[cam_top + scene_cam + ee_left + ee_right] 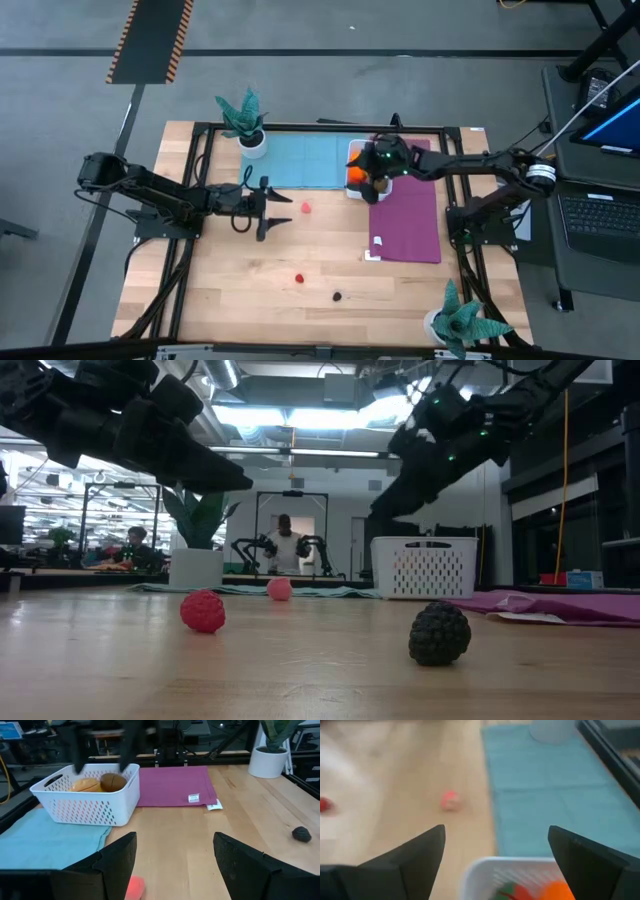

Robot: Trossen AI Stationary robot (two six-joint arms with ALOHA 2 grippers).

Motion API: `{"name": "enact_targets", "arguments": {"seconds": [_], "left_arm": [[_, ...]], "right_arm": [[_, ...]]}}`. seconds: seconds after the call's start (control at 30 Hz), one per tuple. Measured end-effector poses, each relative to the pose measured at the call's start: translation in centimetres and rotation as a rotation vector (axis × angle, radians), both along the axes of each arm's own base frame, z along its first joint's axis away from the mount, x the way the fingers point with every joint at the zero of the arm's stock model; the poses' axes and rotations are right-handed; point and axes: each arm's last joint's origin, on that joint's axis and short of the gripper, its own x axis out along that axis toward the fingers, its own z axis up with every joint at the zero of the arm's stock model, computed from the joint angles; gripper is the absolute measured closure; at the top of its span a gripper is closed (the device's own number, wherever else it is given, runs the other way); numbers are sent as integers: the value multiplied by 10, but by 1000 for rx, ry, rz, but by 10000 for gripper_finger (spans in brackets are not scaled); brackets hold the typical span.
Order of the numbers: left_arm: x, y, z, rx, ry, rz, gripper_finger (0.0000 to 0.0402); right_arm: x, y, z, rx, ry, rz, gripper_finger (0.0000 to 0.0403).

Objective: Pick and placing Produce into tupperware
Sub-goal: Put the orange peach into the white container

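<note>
The white tupperware [356,172] stands at the far middle of the table, between a blue mat and a purple mat. In it lie orange, brown and green pieces of produce [98,783]. Above it hangs my right gripper [496,834], open and holding nothing. A pink piece [306,207], a red piece [298,277] and a dark piece [338,296] rest on the bare wood. At the table's left middle my left gripper [280,208] is open above the table, its fingers pointing toward the pink piece [134,887].
The blue mat [300,160] lies at the far middle, and the purple mat [405,220] lies right of centre with a white tag at its near edge. Potted plants stand at the far left [246,122] and the near right [462,320]. A black frame rims the table.
</note>
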Motion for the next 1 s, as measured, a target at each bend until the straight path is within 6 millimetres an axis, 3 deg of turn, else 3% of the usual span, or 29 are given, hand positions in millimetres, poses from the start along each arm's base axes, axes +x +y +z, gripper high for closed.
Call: {"name": "enact_targets", "arguments": {"seconds": [0.43, 0.77, 1.0], "left_arm": [[9, 14, -12, -33, 106, 86, 145], [44, 20, -38, -14, 396, 119, 145], [64, 26, -53, -19, 470, 136, 145]], "right_arm": [[-11, 47, 0, -50, -203, 175, 50], [-10, 50, 1, -57, -221, 187, 50], [-10, 50, 0, -53, -215, 186, 50]]}}
